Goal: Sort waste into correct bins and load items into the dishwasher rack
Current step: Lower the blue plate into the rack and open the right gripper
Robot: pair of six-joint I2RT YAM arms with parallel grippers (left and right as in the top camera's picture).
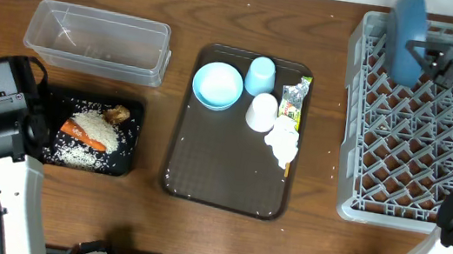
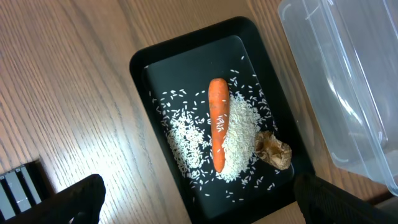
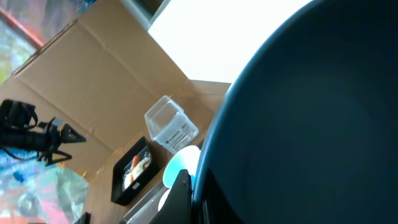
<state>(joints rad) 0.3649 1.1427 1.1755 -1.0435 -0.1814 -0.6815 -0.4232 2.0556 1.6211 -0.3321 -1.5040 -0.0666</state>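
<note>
So the blue dish (image 1: 408, 32) is being gripped on edge by the right fingers (image 1: 429, 59), which are being pressed shut on its rim, at the rack's (image 1: 414, 169) top-left corner as seen from overhead; whether pegs are being touched can't be told. The right wrist view is being half filled by the dish, so the rack is only being shown from overhead. The left fingers (image 2: 74, 199) are being held wide apart over the black tray (image 2: 140, 65), with the carrot (image 2: 217, 118), rice (image 2: 242, 143) and brown lump (image 2: 273, 150) being shown up close there.
</note>
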